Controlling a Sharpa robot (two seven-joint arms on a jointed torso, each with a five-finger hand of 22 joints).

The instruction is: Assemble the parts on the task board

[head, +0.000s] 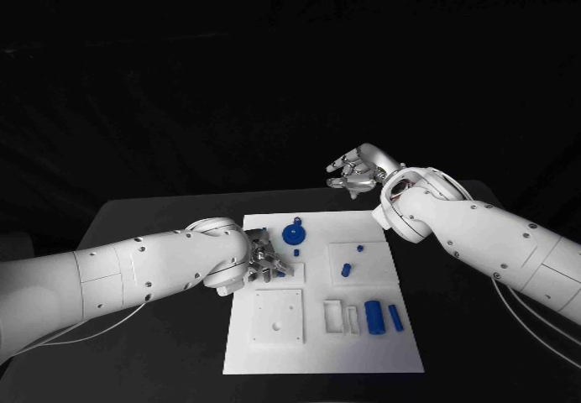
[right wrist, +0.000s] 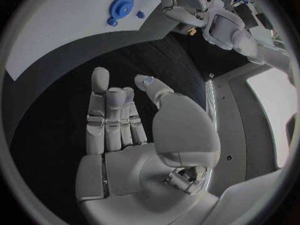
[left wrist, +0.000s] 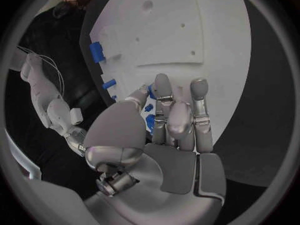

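Note:
The white task board lies in the middle of the black table. My left hand is low over its left-middle part, fingers stretched over a small blue part that shows between thumb and fingers; whether it is gripped is unclear. My right hand hangs in the air beyond the board's far edge, fingers slightly curled and close together, with nothing in it. A blue gear stands on the board's far part. Two small blue pegs sit at the right-middle. A blue cylinder and a blue bar lie nearer the front.
A white square plate with holes sits on the board's near left, with white slotted blocks beside it. Black table surrounds the board on all sides. My right forearm crosses above the table's right side.

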